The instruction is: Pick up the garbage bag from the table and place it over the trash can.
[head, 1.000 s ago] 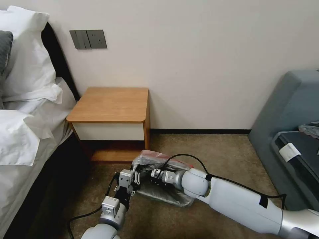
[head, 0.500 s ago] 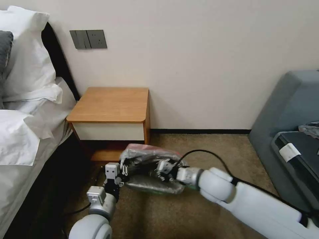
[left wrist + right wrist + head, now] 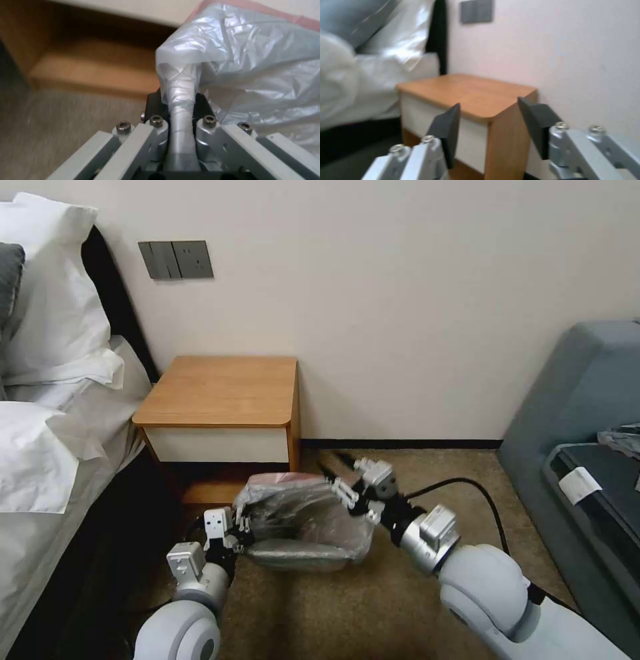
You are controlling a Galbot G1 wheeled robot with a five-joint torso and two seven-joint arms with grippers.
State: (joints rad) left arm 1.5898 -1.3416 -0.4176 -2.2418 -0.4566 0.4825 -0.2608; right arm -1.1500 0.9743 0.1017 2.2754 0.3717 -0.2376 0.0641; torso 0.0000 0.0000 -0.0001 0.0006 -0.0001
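Observation:
The garbage bag (image 3: 300,517) is a crinkly grey translucent bulge with a pinkish-red edge, low over the carpet in front of the table (image 3: 223,390). My left gripper (image 3: 237,523) is at the bag's left end. In the left wrist view, this gripper (image 3: 180,100) is shut on a twisted fold of the bag (image 3: 253,65). My right gripper (image 3: 333,465) hovers at the bag's upper right edge. It stands open (image 3: 488,105) with nothing between its fingers and faces the table (image 3: 470,92). The trash can is hidden.
A bed with white pillows (image 3: 47,380) runs along the left, close to the table. A grey sofa (image 3: 580,400) stands at the right. A black cable (image 3: 460,487) loops over the carpet (image 3: 373,613) behind my right wrist.
My right gripper has let go of the bag, opened and swung up and to the right. The left gripper has pulled its end of the bag leftward, and the bag has puffed up.

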